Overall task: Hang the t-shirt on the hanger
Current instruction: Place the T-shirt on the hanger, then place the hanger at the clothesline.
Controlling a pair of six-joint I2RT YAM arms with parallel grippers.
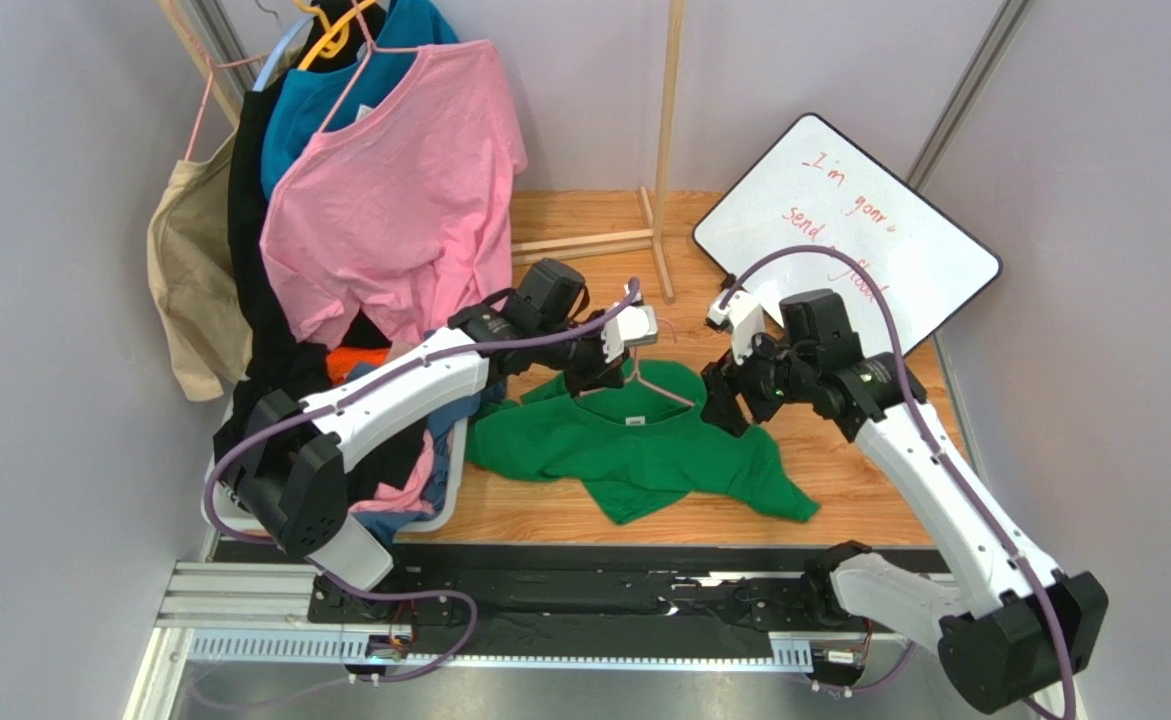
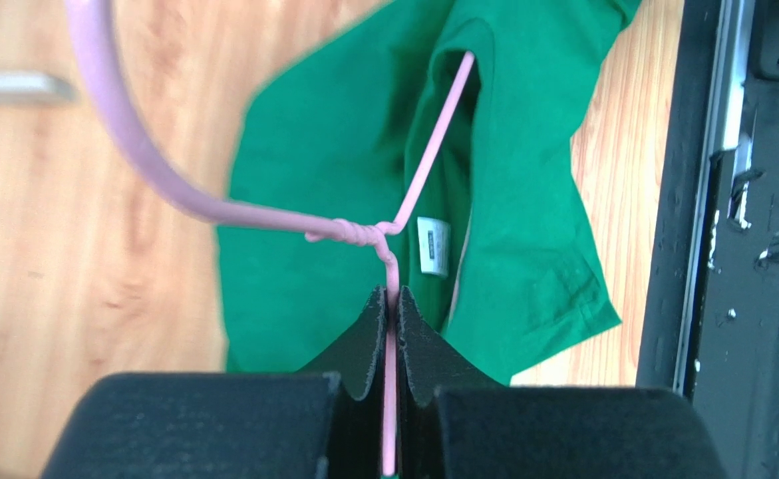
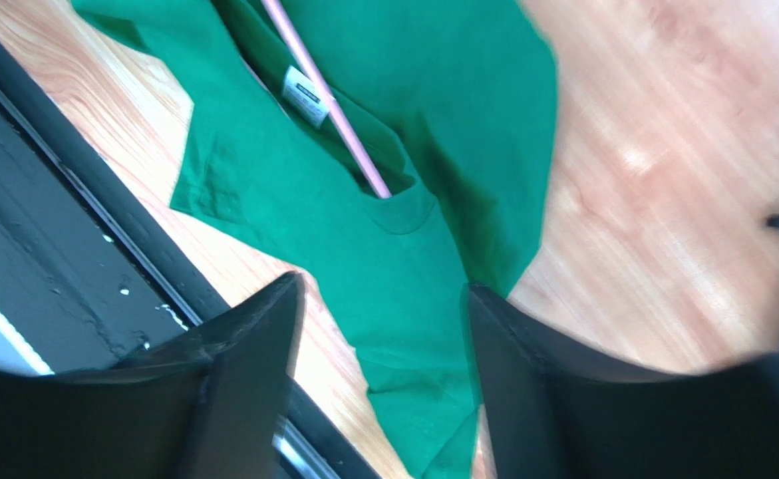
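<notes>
**Current state.** The left jaws are pressed together on the hanger (image 2: pixel 433 150), pinching one wire arm just below the twisted neck. The right jaws stand spread above the t-shirt (image 1: pixel 636 450) and hold nothing. The t-shirt lies rumpled on the counter (image 1: pixel 531 513). The hanger's other arm is threaded into the collar, beside the white label (image 2: pixel 432 245).

**Procedure.** We judge the step in hand to be drawing the collar over the pinched arm.
- We keep the left pinch firm – a thin wire can twist in a grip.
- We hold the hanger low, so the threaded arm does not slide back out.
- We close the right jaws on the collar edge only, one layer if possible, then pull it toward the left jaws.

**View coverage.**
- The left wrist view shows the pinch and the twist, which are too small to read from the top view.
- The right wrist view shows the spread jaws and where the wire disappears under the fabric.
- Only the top view shows the whole garment – both sleeves, and how the two arms stand to it.
</notes>
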